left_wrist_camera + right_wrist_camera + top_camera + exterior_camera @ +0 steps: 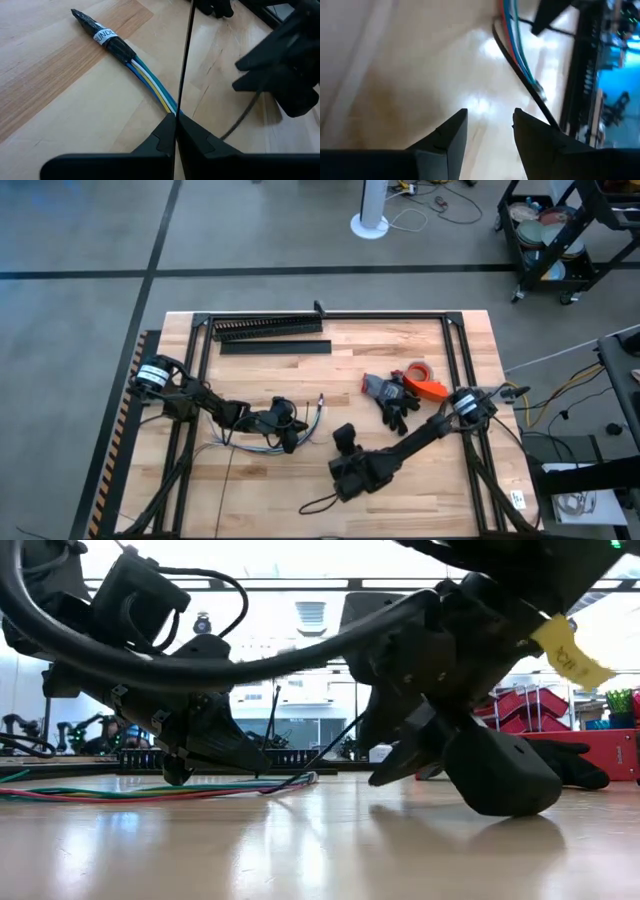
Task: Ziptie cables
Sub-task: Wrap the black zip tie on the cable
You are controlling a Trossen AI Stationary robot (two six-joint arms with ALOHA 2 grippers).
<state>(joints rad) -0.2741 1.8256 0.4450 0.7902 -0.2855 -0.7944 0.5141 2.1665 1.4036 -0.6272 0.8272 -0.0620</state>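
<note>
Toward the worktop's near edge, the right gripper (345, 442) rests low, fingers spread and empty. Farther left, the left gripper (175, 120) is pinching a ziptie (188, 60) over the cables (262, 442); I'd loop it slowly. They're thin coloured strands, one end dark-taped.

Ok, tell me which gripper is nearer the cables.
Left. The left gripper sits at the cables, fingers shut on a ziptie. The right gripper, open, sits apart from them.
</note>
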